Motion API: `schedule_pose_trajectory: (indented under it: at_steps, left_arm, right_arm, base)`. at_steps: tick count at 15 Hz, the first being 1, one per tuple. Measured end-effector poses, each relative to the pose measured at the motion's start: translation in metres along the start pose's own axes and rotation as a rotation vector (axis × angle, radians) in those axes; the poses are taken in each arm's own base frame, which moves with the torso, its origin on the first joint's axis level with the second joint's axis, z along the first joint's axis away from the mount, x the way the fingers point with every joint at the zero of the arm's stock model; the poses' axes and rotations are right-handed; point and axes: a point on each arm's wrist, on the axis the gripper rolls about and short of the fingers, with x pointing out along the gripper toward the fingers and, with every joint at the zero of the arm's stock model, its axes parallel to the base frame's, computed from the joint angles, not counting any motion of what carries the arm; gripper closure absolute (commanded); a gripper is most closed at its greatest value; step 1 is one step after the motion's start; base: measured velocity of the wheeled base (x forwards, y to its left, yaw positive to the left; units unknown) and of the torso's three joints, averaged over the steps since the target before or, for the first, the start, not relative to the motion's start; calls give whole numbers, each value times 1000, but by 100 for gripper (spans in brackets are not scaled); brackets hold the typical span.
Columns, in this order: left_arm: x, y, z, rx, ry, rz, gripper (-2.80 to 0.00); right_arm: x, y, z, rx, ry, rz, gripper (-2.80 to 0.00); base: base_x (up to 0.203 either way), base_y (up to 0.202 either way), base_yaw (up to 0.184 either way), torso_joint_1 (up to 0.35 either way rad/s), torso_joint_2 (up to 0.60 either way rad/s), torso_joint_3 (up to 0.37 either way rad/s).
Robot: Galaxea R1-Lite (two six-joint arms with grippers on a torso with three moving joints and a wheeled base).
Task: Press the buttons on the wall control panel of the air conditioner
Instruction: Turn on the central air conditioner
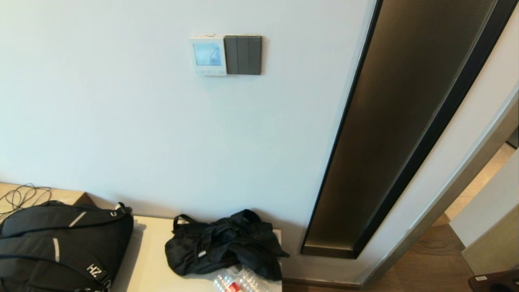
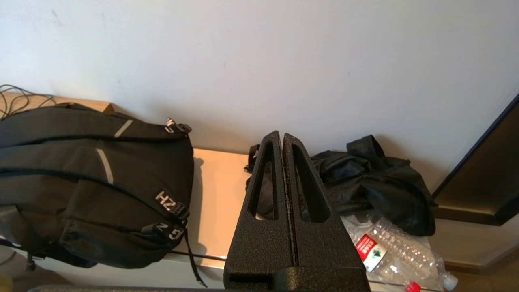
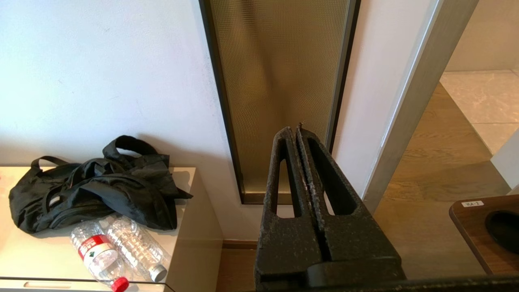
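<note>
Idling: both grippers low | control panel (image 1: 207,55) seemingly well above

The backpack (image 2: 93,182) bears white "HZ" lettering; the bottle label's (image 2: 368,252) print is too small to read.

The air conditioner's wall control panel (image 1: 207,55) was a small white square unit mounted flat on the pale wall, with a light blue screen filling most of its face and a row of small buttons (image 1: 209,71) along its lower edge, too small to tell apart. Its right side touched a dark grey plate. It sat high above and well apart from both grippers, showing in neither wrist view, and nothing touched it.
</note>
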Motion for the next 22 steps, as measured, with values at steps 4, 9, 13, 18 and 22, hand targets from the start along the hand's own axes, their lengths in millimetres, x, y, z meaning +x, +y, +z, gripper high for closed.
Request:
schedule_pose_trajectory:
  at_steps: [4,9,13,18,22]
  left_arm:
    - [0,0,0,0,0,0,0]
    - [0,0,0,1,0,0,0]
    - [0,0,1,14,-3,-1,0]
    - [-16,-3,56,-46,-117,-84,0]
    - [-3,-4,120,-82,-131,-169,0]
  right_arm:
    - [0,0,0,0,0,-1,0]
    - [0,0,0,0,0,-1,0]
    - [0,0,0,0,0,0,0]
    - [0,0,0,0,0,0,0]
    - [0,0,0,0,0,0,0]
  base:
    - [0,0,0,0,0,0]
    - [0,0,0,0,0,0]
    - [0,0,0,0,0,0]
    - [0,0,0,0,0,0]
    - [0,0,0,0,0,0]
